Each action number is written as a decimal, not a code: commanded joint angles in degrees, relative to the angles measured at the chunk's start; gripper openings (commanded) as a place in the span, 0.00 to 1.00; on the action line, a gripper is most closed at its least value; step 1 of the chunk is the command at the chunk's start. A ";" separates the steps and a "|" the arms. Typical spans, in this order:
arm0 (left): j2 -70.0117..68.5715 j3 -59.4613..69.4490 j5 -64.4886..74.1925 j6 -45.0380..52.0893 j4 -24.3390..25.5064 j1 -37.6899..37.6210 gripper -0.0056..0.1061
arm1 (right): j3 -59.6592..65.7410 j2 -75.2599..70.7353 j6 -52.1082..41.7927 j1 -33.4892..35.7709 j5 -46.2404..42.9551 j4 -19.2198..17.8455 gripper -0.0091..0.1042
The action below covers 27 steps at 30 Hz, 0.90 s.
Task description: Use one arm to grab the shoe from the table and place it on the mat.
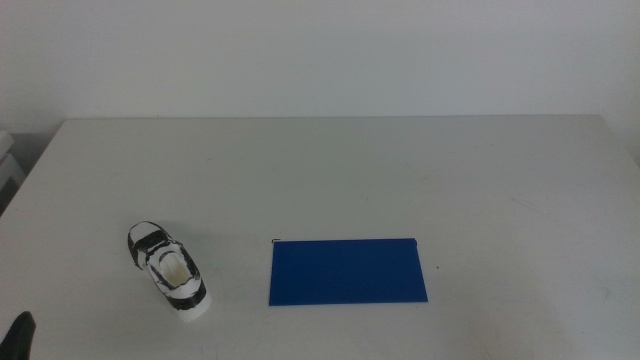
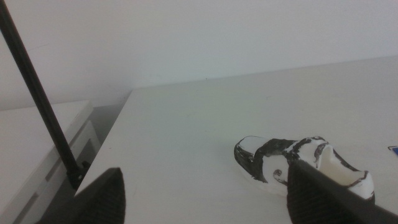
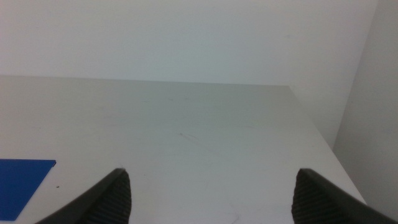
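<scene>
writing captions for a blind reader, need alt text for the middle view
A small black-and-white shoe lies on a white table, left of a flat dark-blue mat and not touching it. Only the left gripper's dark tip shows, at the bottom left corner.

Looks like a lab or robot test cell, not a home. Plain white counter (image 1: 330, 170) against a bare white wall (image 1: 320, 50), no decor, no clutter. Only a single shoe (image 1: 170, 272) and a flat blue mat (image 1: 347, 271) laid out as test props. White cabinet (image 2: 37, 137) and a thin black pole (image 2: 43, 106) off the left counter edge, rig hardware.
</scene>
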 commanded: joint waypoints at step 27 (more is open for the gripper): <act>37.88 -42.90 10.81 -3.00 -2.07 -0.06 0.83 | -0.54 -1.16 -0.72 -0.26 -4.50 -0.49 0.67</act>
